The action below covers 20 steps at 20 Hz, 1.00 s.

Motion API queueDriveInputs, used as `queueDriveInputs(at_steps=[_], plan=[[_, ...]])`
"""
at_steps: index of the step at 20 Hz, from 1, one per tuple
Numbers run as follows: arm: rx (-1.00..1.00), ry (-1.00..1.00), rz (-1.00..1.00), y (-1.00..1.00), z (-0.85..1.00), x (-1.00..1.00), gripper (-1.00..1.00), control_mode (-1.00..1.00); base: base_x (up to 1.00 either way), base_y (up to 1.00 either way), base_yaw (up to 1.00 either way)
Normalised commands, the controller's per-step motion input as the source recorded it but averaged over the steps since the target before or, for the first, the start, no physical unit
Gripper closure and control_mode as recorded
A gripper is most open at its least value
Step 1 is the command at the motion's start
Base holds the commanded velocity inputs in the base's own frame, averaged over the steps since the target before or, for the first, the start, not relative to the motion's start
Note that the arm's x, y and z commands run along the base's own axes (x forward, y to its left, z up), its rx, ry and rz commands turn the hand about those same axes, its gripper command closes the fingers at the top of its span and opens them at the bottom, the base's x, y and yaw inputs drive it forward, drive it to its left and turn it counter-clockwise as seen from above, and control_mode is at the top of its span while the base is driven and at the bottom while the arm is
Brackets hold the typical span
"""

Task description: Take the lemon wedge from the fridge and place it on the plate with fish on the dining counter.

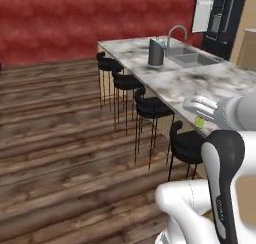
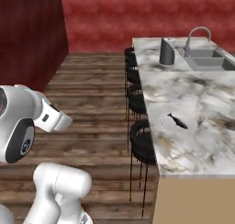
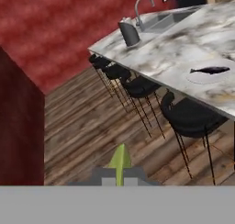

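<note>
Tool [image 3: 120,179] clamps lemon wedge [image 3: 120,161] over open floor, plate with fish [image 3: 209,74] nr dining counter [image 3: 174,53] edge

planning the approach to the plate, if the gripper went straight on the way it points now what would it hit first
Judging by the hand view, probably the wood floor beside the black stools. The gripper, shut on the lemon wedge, aims below the dining counter, though depth is unclear.

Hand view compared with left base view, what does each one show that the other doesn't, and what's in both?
Hand view: the plate with the fish on it, and a dark red wall. Left base view: the robot's white arm from outside. Both: the lemon wedge in the gripper, the marbled counter, the black stools, the sink and dark jug.
</note>
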Motion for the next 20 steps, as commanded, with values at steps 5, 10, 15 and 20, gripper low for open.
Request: queueDriveInputs(at_steps=[5, 10, 15, 20], plan=[[0.00, 0.00, 0.00, 0.00, 0.00, 0.00, 1.00, 1.00, 0.43, 0.38, -0.86], [0.00, 0.00, 0.00, 0.00, 0.00, 0.00, 1.00, 1.00, 0.11, -0.02, -0.94], [0.00, 0.00, 0.00, 0.00, 0.00, 0.00, 1.00, 1.00, 0.27, 0.65, -0.70], [0.00, 0.00, 0.00, 0.00, 0.00, 0.00, 1.00, 1.00, 0.67, 1.00, -0.46]])
